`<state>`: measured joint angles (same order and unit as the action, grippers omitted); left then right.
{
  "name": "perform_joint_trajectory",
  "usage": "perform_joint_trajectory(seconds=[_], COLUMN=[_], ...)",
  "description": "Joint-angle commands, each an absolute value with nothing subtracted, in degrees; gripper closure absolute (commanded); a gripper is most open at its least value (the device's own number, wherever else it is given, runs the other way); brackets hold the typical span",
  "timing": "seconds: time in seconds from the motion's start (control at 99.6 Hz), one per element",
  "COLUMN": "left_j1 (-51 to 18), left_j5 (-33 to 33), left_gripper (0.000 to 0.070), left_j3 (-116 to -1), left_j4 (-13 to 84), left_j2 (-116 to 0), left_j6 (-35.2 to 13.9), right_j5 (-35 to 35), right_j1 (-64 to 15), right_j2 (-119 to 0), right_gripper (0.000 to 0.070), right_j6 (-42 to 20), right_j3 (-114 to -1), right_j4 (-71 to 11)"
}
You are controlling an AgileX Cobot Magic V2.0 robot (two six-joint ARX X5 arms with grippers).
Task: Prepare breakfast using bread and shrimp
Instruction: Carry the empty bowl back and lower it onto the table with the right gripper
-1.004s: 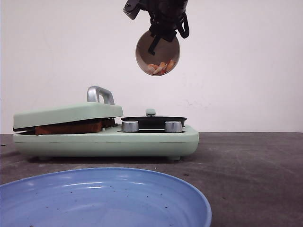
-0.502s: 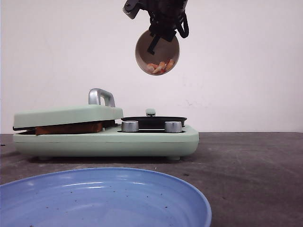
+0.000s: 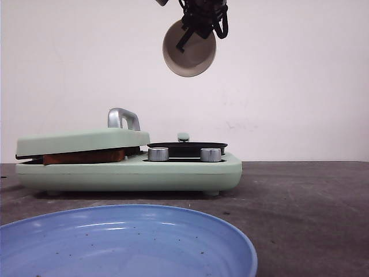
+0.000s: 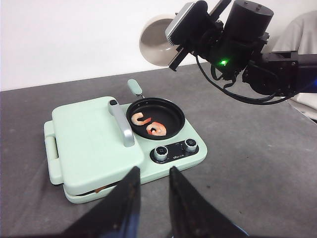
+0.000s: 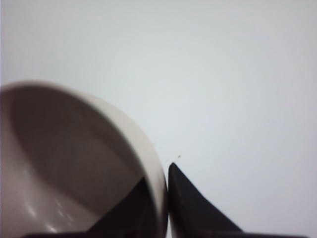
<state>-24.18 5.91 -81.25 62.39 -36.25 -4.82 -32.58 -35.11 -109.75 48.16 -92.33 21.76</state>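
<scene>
Two curled orange-pink shrimp (image 4: pixel 150 124) lie in the small black pan (image 4: pixel 155 117) of the mint-green breakfast maker (image 3: pixel 130 167). High above that pan, my right gripper (image 3: pixel 190 36) is shut on the rim of a beige bowl (image 3: pixel 189 53), which is tilted and shows an empty inside. In the right wrist view its fingers pinch the bowl wall (image 5: pixel 159 191). A browned edge of bread (image 3: pixel 83 156) shows under the closed press lid (image 4: pixel 86 141). My left gripper (image 4: pixel 152 173) hangs open and empty in front of the appliance.
A blue plate (image 3: pixel 127 242) fills the near foreground of the front view. The lid's metal handle (image 3: pixel 122 117) stands up beside the pan. Two knobs (image 4: pixel 174 148) sit on the appliance's front. Dark grey tabletop spreads to the right.
The shrimp that lay in the tilted bowl are gone from it and now lie in the pan. The bowl has risen slightly. The left arm has not visibly moved.
</scene>
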Motion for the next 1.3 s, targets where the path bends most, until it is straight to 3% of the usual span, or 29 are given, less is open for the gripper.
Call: perform_joint_trajectory(seconds=[0.0,0.141,0.271,0.472,0.552,0.863,1.295], left_j1=[-24.4,-24.4,-24.4,-24.4,-24.4,-24.4,-24.4], left_j5=[5.7,5.8,5.8,5.8,5.8,5.8,5.8], left_gripper=[0.0685,0.0685,0.0685,0.0685,0.0685,0.0685,0.0685], left_j3=[-81.9,-81.9,-81.9,-81.9,-81.9,-81.9,-81.9], left_j4=[61.5,60.4,58.8,57.1,57.0,57.2,58.0], left_j2=[-36.6,-36.6,-36.6,-36.7,-36.7,-36.7,-36.7], left_j6=[-4.1,-4.1,-4.1,-4.2,-5.0,-8.5,-8.3], right_j5=[-30.9,-18.8,-9.9,-4.6,-1.3,11.0,14.8], right_j1=[-34.7,-29.8,-23.6,-12.7,-9.0,1.0,0.1], right_j2=[-108.2,-105.5,-103.2,-102.3,-102.6,-102.6,-103.0], right_gripper=[0.0697,0.0697,0.0697,0.0697,0.0697,0.0697,0.0697], right_j6=[29.4,4.0,-6.2,-6.6,-6.6,-8.7,-11.5], right_j3=[-94.5,-98.1,-99.5,-99.1,-97.1,-81.3,-72.2], right_j4=[12.2,-10.3,-22.0,-39.5,-42.6,-41.0,-32.7])
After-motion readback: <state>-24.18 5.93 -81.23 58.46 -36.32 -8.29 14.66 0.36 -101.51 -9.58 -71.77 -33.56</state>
